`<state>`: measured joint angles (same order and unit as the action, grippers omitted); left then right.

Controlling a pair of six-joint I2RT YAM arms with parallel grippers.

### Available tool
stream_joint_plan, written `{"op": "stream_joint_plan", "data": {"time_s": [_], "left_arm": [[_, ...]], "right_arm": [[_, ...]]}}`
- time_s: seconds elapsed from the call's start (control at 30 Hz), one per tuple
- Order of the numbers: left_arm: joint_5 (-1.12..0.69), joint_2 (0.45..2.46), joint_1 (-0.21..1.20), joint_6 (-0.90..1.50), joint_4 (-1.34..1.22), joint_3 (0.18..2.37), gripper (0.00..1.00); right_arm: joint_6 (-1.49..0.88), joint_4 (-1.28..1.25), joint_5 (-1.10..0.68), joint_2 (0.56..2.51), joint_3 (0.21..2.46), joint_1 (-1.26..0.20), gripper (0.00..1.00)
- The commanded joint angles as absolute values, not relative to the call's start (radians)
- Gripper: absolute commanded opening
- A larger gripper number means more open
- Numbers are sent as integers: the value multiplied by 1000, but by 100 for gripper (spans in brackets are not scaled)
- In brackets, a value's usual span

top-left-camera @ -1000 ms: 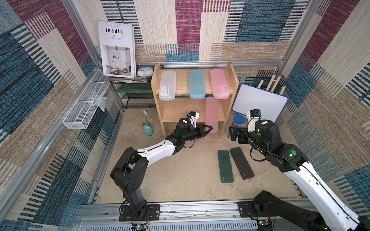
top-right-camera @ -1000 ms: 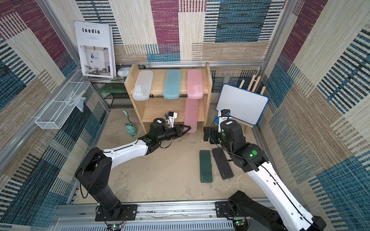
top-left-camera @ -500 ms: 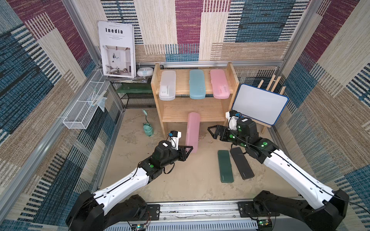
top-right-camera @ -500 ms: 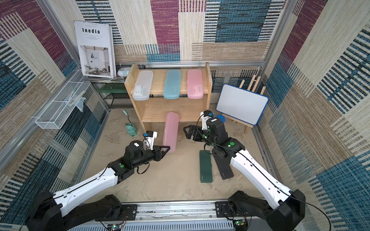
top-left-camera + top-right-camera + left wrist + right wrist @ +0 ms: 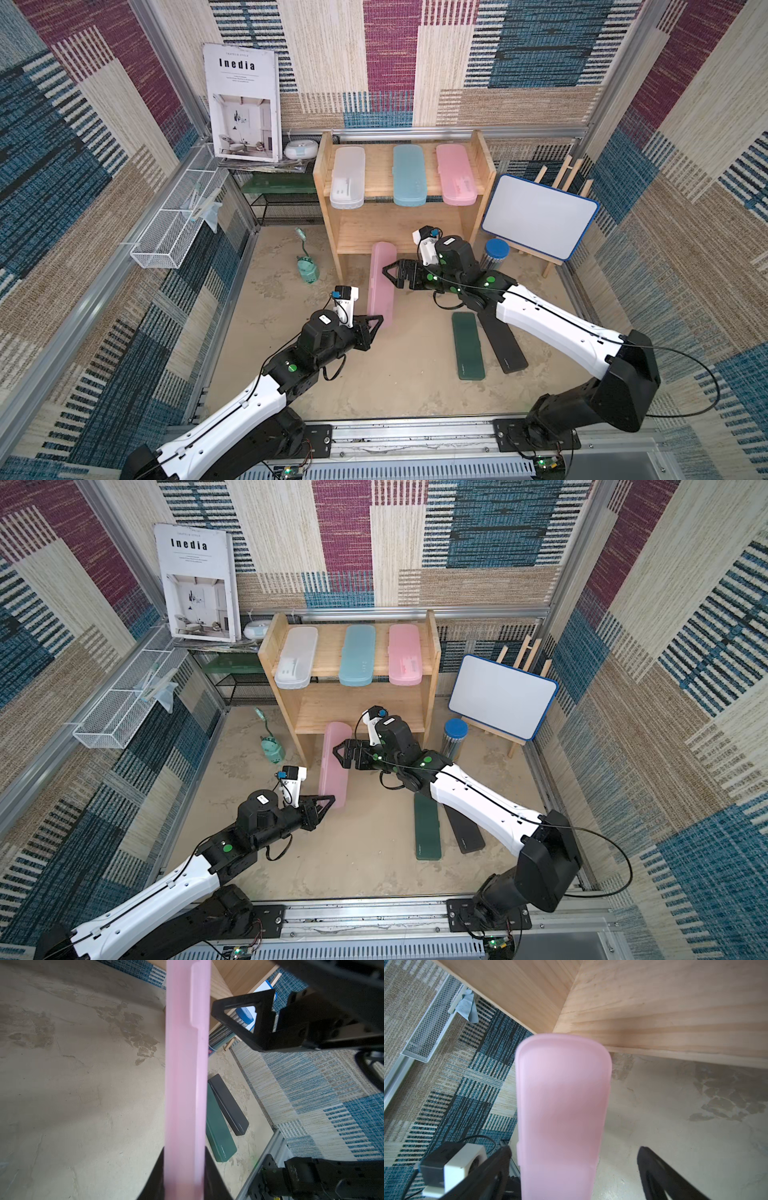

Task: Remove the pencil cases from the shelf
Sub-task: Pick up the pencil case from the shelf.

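L arm: reaches fwd from near-left base, forearm angled toward centre.
L claw (image 5: 371, 328): clamped on near end of pink case (image 5: 382, 282).
Pink case: lengthwise, far end at front edge of shelf (image 5: 357, 232) lower tier, rest out over floor.
R arm: elbow bent at near-right, forearm running left.
R claw (image 5: 391, 275): spread wide at case mid-length; case betw. fingers in R wrist view, no grip.
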<state>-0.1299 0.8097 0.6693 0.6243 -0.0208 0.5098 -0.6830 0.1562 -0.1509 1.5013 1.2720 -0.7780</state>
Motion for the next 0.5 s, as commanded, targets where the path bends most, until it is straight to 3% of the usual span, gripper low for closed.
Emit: {"op": "stream_joint_plan", "data": {"time_s": [0.0, 0.47], "left_arm": [[-114, 793, 668, 594, -1, 517, 19], [-110, 756, 668, 559, 50, 523, 20]], "right_arm": [[-660, 151, -134, 1545, 1310, -801, 99], [-671, 160, -136, 1656, 1376, -874, 99]]}}
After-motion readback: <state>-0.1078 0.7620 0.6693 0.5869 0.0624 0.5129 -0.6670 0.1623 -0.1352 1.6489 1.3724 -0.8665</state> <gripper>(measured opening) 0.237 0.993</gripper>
